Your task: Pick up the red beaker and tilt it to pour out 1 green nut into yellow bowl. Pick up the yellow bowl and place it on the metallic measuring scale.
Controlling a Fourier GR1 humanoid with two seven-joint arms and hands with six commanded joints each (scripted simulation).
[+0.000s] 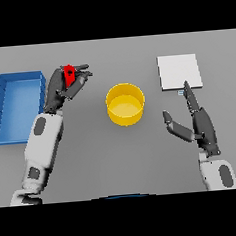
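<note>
My left hand (62, 89) is raised at the left of the table, its fingers curled round the red beaker (69, 75), which shows only as a small red shape between fingers and thumb. The beaker is held to the left of the yellow bowl (125, 104), which stands in the middle of the table and looks empty. No green nut is visible. The metallic measuring scale (179, 71), a pale square plate, lies at the far right. My right hand (200, 123) rests open just in front of the scale, fingers straight and pointing at it, thumb spread toward the bowl.
A blue bin (16, 105) with raised walls sits at the far left, right beside my left forearm. Grey table (118, 155) stretches between the bowl and the near edge.
</note>
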